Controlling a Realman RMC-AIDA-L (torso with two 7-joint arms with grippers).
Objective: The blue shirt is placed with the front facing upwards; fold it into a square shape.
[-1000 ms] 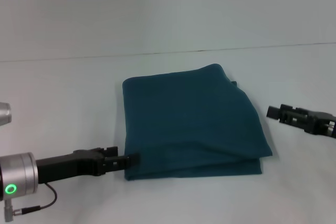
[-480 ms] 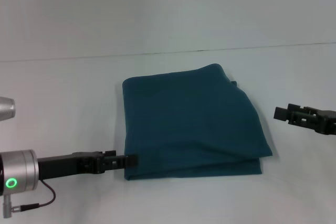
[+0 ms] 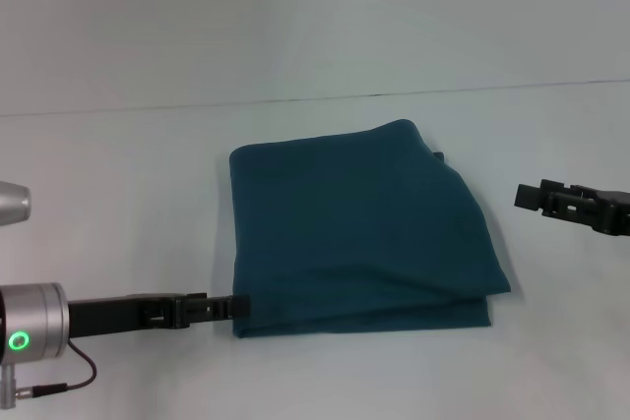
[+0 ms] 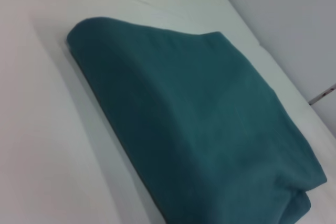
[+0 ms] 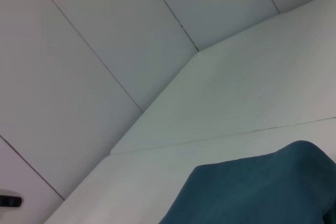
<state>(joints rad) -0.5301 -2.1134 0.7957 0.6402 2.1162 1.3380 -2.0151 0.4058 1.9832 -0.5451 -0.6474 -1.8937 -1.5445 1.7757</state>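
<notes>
- Where the white table spreads before me, the blue shirt lies near its middle, already folded into a thick, roughly square bundle.
- Its dark teal cloth shows no lettering on the upper face, only smooth fabric with soft creases.
- Stacked layers show along the near edge and at the near right corner, where the lower layers peek out under the top one.
- The far right corner bulges in a rounded hump, with a small dark bit just beside it.
- My left gripper sits low at the bundle's near left corner, its tip at the cloth's edge; I cannot tell whether its jaws are parted or closed.
- My right gripper hovers off the shirt's right side, apart from it; its jaws are wide open.
- From my left wrist, the bundle fills the view, plump and rounded at its folded edge.
</notes>
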